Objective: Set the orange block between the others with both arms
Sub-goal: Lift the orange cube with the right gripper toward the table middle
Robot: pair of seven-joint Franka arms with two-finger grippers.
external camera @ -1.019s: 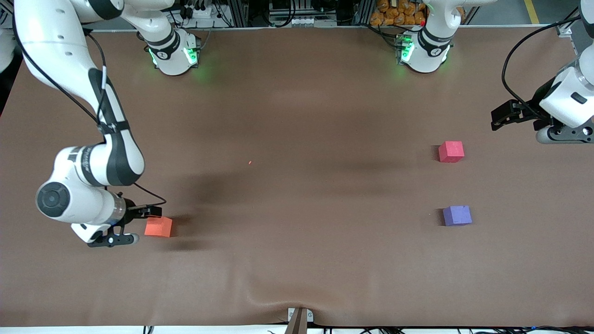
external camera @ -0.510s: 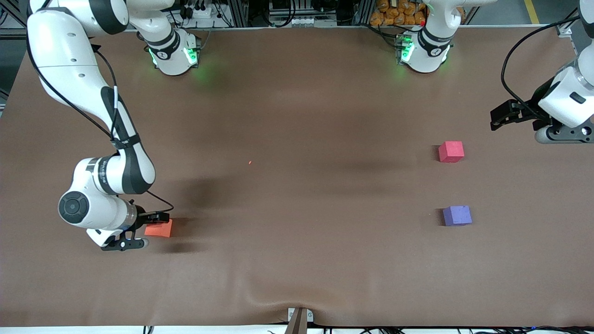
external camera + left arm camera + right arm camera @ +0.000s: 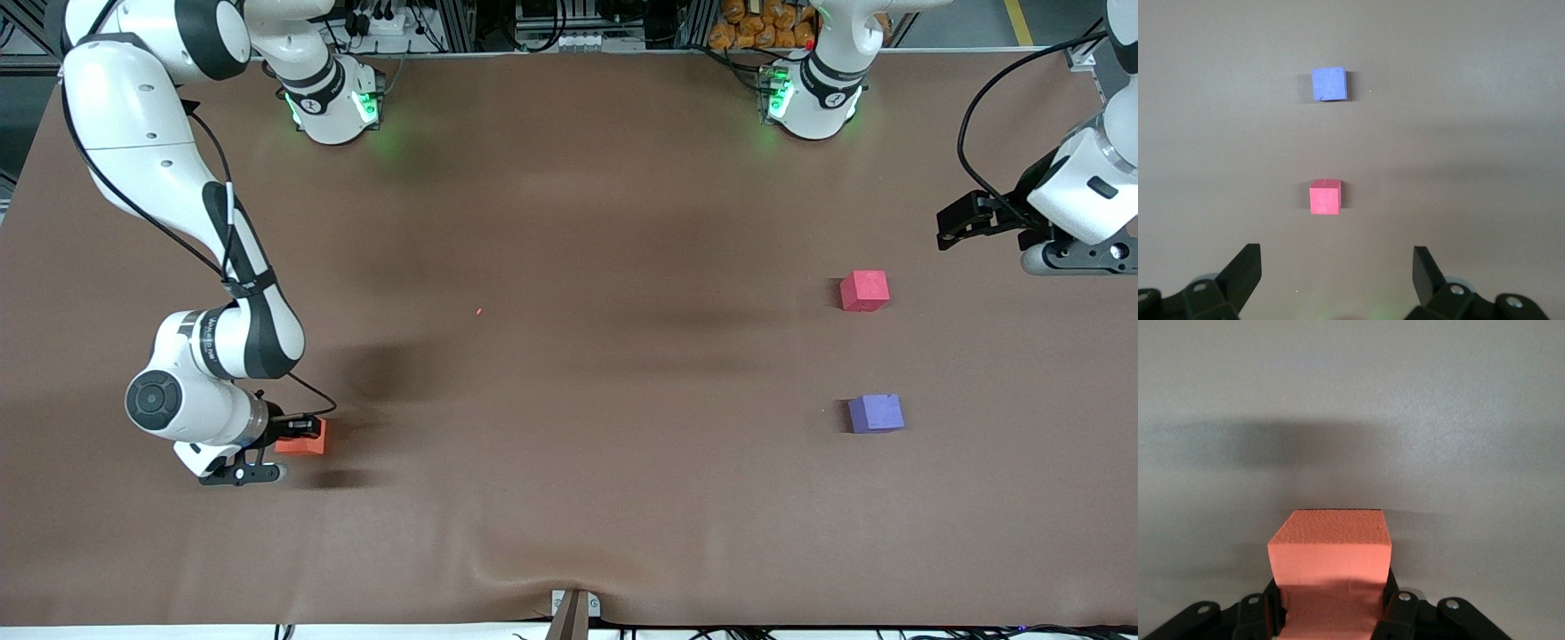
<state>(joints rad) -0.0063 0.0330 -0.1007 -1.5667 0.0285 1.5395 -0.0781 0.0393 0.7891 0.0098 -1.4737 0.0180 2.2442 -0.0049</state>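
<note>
You have the brown desk (image 3: pixel 569 222) spread wide, with both arms based along its farther edge. The right arm (image 3: pixel 169 204) reaches down to the right arm's end of the desk; the left arm (image 3: pixel 1089 191) waits over its own end, above the desk and a little farther from the front camera than the red-pink cube.

Right gripper (image 3: pixel 286 437): low at the desk, its fingers (image 3: pixel 1399 613) pressed against two opposite side faces of the orange block (image 3: pixel 307 437), gripping it. The right wrist view shows the block seated between them, top face level, base apparently on the desk. Left gripper (image 3: pixel 1335 283): fingers spread wide, holding nothing.

The others sit well apart from the orange block, at the left arm's end: red-pink cube (image 3: pixel 864 291) farther from the front camera, purple-blue cube (image 3: pixel 876 413) nearer, with a bare gap between them.

Handling, judged: the block looks like matte foam with a pebbled surface, so expect it light, slightly compressible and not slippery. A squeeze on flat opposite faces, near mid-height, should hold; too hard a pinch may dent it or tilt it. The gap lies a long way off, so you will likely need a handover to the left gripper
</note>
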